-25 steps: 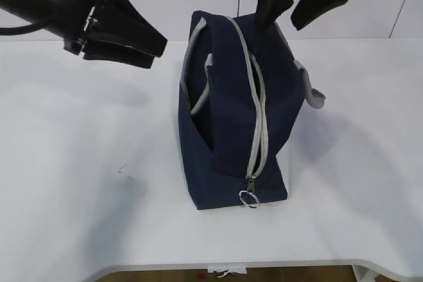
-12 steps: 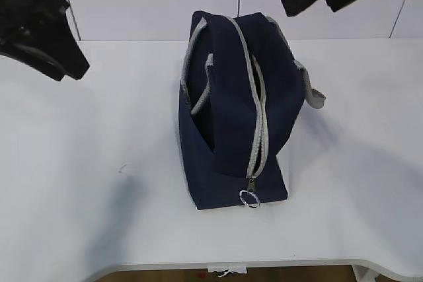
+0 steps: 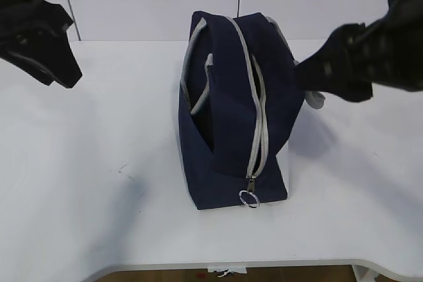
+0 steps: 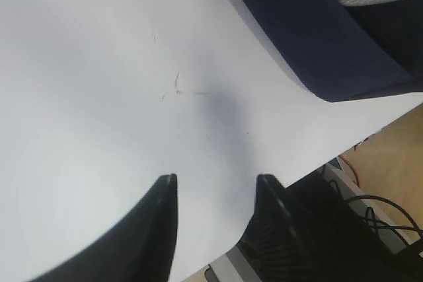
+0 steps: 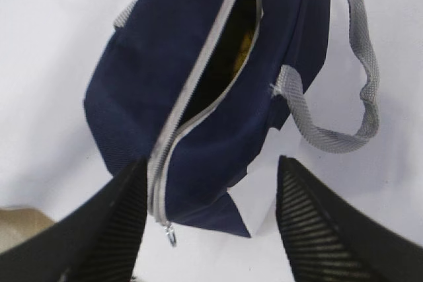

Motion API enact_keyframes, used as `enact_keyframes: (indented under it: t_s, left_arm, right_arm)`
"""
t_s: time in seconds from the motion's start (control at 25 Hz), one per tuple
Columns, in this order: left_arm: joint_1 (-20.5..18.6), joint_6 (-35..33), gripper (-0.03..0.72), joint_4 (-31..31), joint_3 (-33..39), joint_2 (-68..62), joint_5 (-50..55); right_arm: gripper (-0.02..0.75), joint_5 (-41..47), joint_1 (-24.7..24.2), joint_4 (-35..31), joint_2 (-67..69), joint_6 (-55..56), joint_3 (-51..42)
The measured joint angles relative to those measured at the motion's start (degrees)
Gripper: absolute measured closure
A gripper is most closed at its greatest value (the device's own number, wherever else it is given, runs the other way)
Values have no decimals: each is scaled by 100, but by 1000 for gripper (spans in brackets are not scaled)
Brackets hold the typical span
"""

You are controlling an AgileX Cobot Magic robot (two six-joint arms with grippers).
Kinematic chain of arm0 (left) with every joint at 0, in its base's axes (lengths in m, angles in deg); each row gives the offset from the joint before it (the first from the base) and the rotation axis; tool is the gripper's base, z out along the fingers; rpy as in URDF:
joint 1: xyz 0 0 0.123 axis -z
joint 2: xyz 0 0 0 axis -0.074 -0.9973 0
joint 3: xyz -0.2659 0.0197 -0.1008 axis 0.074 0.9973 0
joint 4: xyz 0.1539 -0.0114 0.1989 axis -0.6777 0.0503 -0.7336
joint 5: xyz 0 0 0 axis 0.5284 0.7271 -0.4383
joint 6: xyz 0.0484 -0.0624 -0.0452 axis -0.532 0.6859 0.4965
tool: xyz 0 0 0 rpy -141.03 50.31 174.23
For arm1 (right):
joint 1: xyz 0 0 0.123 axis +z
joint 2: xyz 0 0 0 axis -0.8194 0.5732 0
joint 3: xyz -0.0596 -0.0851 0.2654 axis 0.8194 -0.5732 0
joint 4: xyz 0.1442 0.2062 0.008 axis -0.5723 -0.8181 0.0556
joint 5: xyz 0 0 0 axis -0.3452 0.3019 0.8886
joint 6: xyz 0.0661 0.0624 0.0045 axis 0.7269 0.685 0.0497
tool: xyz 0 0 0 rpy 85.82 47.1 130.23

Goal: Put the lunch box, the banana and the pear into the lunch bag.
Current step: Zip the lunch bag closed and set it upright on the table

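Observation:
The navy lunch bag (image 3: 228,117) stands mid-table, its grey zipper (image 3: 259,130) partly open and its ring pull (image 3: 249,198) at the near end. In the right wrist view the bag (image 5: 198,70) lies below my right gripper (image 5: 213,160), and something yellow (image 5: 244,47) shows inside the opening; I cannot tell which fruit it is. The lunch box, banana and pear are otherwise hidden. My right gripper (image 3: 310,77) is open and empty, in the air at the bag's right. My left gripper (image 3: 63,70) is open and empty, far left; it also shows in the left wrist view (image 4: 215,179).
A grey strap handle (image 5: 344,130) hangs over the bag's right side onto the white table (image 3: 79,183). The table's front edge (image 4: 310,163) is close under my left gripper, with cables (image 4: 370,203) on the floor beyond it.
My right gripper has swung from above the bag's far end down to its right side. My left gripper has pulled away to the far left. The bag has not moved.

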Motion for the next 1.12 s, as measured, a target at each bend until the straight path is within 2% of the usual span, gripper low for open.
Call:
enact_keyframes:
  t_s: [0.16,0.48,0.6,0.84,0.96,1.12]
  left_arm:
    - [0,0,391,-25,0,0,0]
    - [0,11,391,-25,0,0,0]
    - [0,35,391,-3,0,0,8]
    - [0,58,400,18,0,0,8]
    - [0,58,402,18,0,0,8]
    - [0,58,408,18,0,0,8]
  right_arm:
    - [274,-928,0,0,-56,-52,-701]
    - [273,-1748,0,66,343,-227,-882]
    - [273,-2620,69,104,408,-313,-1376]
    - [273,-5034,685,407,408,-349,-2786]
    - [273,-5738,888,609,408,-153,-3325]
    - [274,-6044,899,646,408,46,-3793]
